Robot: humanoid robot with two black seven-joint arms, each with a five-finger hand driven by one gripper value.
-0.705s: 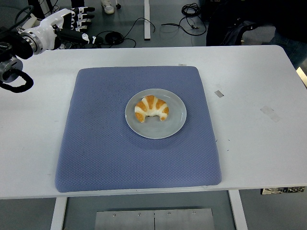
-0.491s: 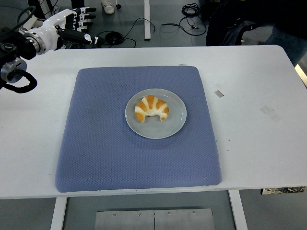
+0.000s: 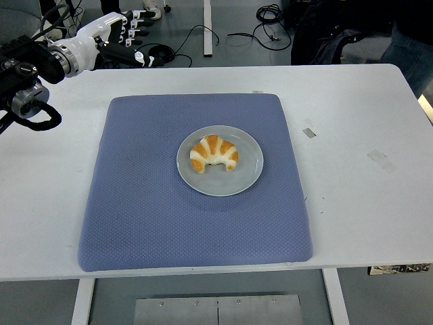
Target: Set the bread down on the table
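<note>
My left hand (image 3: 122, 34) is at the far left corner of the surface (image 3: 352, 122), above its back edge, with the fingers spread and holding nothing; my right hand is not in view. The bread (image 3: 214, 153), a croissant, lies in the middle of the grey plate (image 3: 247, 177), and the plate stands at the centre of the blue mat (image 3: 135, 217). So the hand is well apart from the bread, and I think the grasp is not begun. The first risk I see is the plate: if my fingers come down too flat, they may push the rim and the plate can slide on the mat. The bread is curved and soft, so a strong squeeze may crush it, and a weak one may let it fall on the way. Also the mat covers much of the surface, so I must carry the bread past the mat's edge to the bare white part, or it will end on the mat instead.
</note>
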